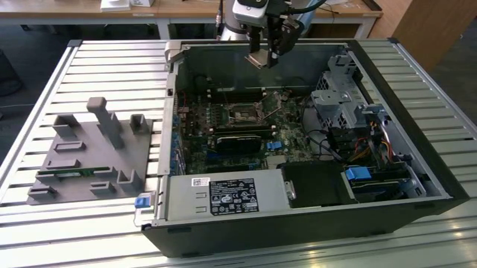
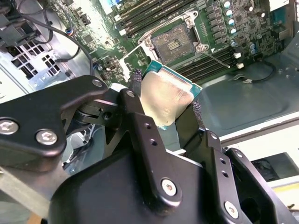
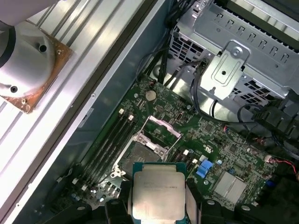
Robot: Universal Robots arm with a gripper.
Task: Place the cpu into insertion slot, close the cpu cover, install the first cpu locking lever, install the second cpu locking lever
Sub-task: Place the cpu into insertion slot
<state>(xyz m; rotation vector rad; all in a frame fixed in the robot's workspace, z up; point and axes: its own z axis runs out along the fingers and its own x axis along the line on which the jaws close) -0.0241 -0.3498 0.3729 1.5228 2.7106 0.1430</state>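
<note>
- Grip: my fingers are clenched on two opposite edges of the cpu, its dull metal top turned towards both wrist cameras.
- In the exterior view my gripper hangs over the open case, at about twelve o'clock from the slot and well above the board.
- The slot is bare, and the cover stands swung up beside it.
- I judge the cpu to be light, thin and stiff. Its smooth top would likely slide under a loose pinch, so the edges are the right hold.
- Its underside and the slot's contacts are probably fragile. A tilted or pressed landing could bend them, so it needs to go down flat.
</note>
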